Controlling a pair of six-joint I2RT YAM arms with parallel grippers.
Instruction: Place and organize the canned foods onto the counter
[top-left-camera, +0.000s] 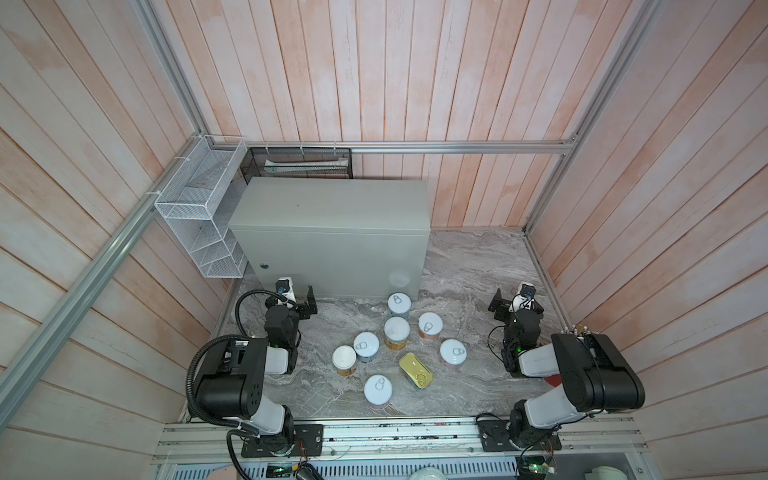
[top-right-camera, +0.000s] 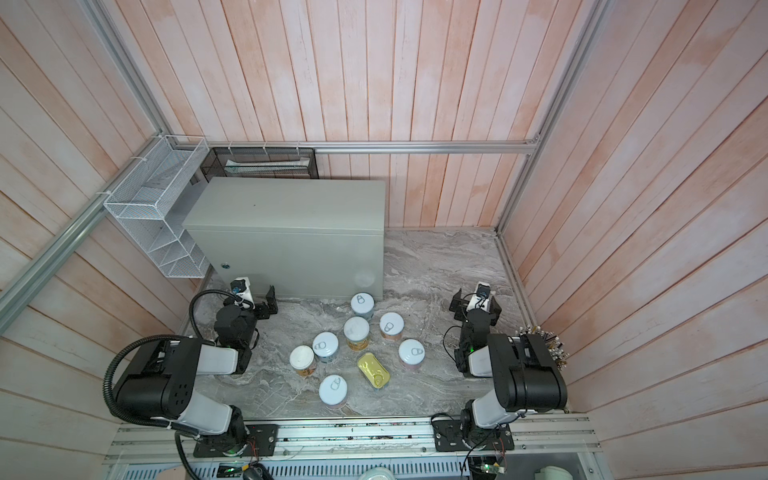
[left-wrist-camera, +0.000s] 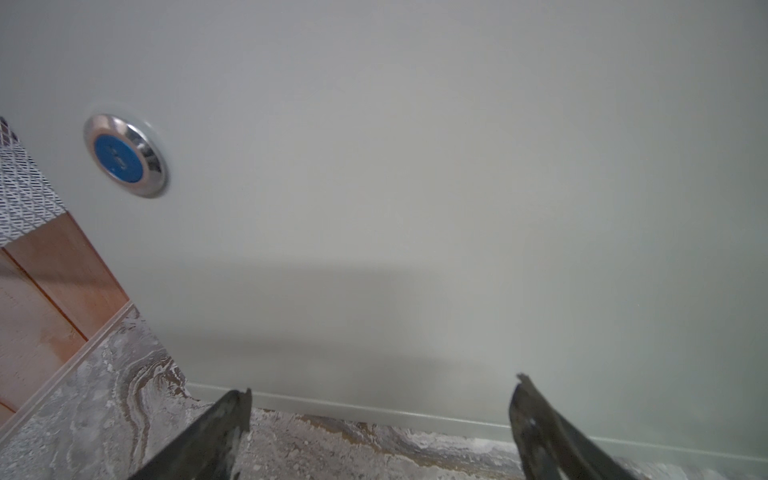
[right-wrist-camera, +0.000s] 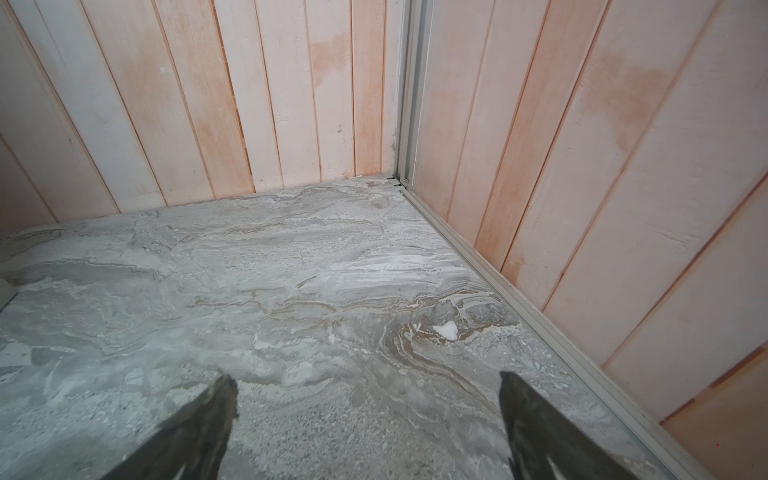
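Several short round cans with pale lids stand grouped on the marble mid-floor, among them one (top-left-camera: 399, 305) (top-right-camera: 362, 305) nearest the counter and one (top-left-camera: 377, 390) (top-right-camera: 333, 388) nearest the front. A rectangular gold-topped tin (top-left-camera: 416, 370) (top-right-camera: 374, 370) lies among them. The counter (top-left-camera: 332, 203) (top-right-camera: 286, 203), a big grey metal box, has a bare top. My left gripper (top-left-camera: 309, 301) (top-right-camera: 270, 301) (left-wrist-camera: 383, 386) hangs open and empty just before the counter's front face (left-wrist-camera: 415, 187). Over bare marble at the right, my right gripper (top-left-camera: 498, 303) (top-right-camera: 457, 305) (right-wrist-camera: 366, 376) is open and empty too.
A white wire basket (top-left-camera: 199, 216) hangs on the left wall beside the counter, and a black mesh tray (top-left-camera: 299, 162) sits behind it. A cup of pencils (top-right-camera: 540, 340) stands by the right wall behind the right arm. Wood-panel walls (right-wrist-camera: 623, 208) close in the marble floor (right-wrist-camera: 291, 270).
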